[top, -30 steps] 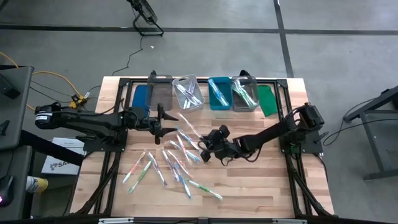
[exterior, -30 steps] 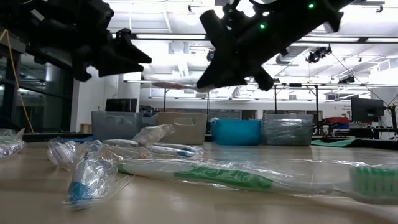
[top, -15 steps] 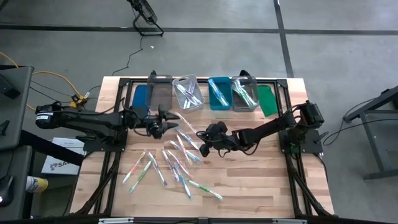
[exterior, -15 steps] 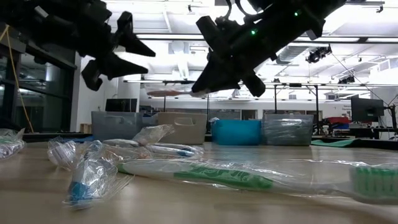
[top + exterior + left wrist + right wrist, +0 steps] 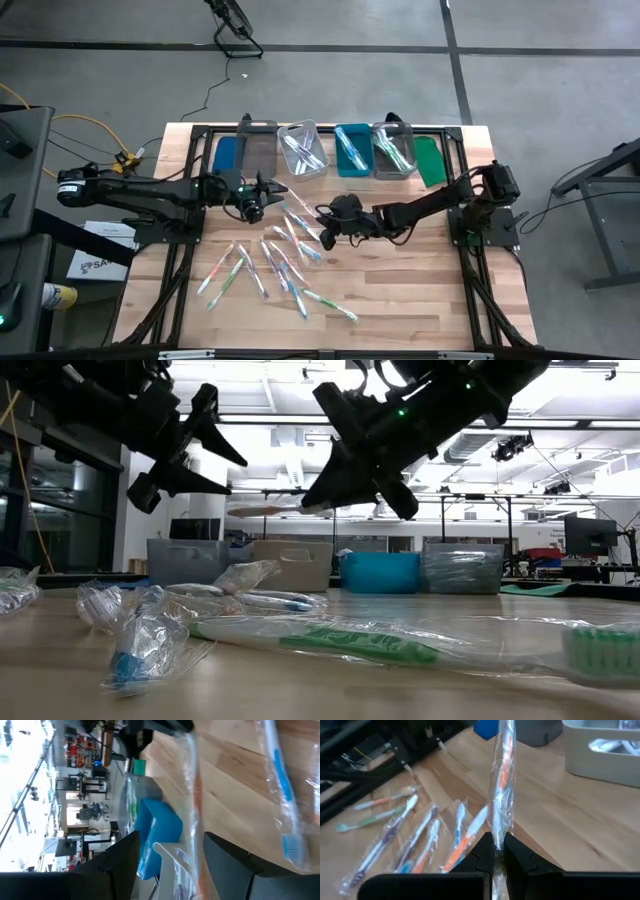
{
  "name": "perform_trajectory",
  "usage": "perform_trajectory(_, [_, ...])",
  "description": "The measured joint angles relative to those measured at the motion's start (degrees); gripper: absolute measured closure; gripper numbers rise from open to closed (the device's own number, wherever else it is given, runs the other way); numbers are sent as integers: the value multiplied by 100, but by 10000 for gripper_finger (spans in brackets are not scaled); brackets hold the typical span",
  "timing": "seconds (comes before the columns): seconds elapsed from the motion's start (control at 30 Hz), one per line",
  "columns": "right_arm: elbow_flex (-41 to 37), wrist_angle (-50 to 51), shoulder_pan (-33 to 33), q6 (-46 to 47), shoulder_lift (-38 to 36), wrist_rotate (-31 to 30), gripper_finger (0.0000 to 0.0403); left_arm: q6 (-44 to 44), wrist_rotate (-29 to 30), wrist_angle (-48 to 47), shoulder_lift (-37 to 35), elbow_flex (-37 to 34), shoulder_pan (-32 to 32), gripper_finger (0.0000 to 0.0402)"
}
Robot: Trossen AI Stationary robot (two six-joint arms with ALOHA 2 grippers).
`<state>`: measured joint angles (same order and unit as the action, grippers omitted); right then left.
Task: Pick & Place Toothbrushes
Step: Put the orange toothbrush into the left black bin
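Right gripper (image 5: 496,851) pinches an orange-handled wrapped toothbrush (image 5: 501,780), seemingly level, pointing at left gripper (image 5: 268,194).

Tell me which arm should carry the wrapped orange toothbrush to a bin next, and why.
Probably the left. The right end effector is shut on the wrapped orange toothbrush, held up off the table. The left end effector is open with the wrapper's far end between its fingers, not gripping it yet.

Four bins (image 5: 305,149), many toothbrushes (image 5: 284,257)
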<state>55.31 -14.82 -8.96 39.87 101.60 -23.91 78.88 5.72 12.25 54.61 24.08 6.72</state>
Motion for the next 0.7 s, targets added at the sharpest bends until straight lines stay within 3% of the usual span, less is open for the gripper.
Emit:
perform_trajectory(0.5, [1, -820, 242, -342, 0, 873, 390, 185, 447, -255, 0, 0, 0, 192])
perform_trajectory(0.7, [2, -831, 233, -366, 0, 945, 390, 181, 550, -258, 0, 0, -2, 243])
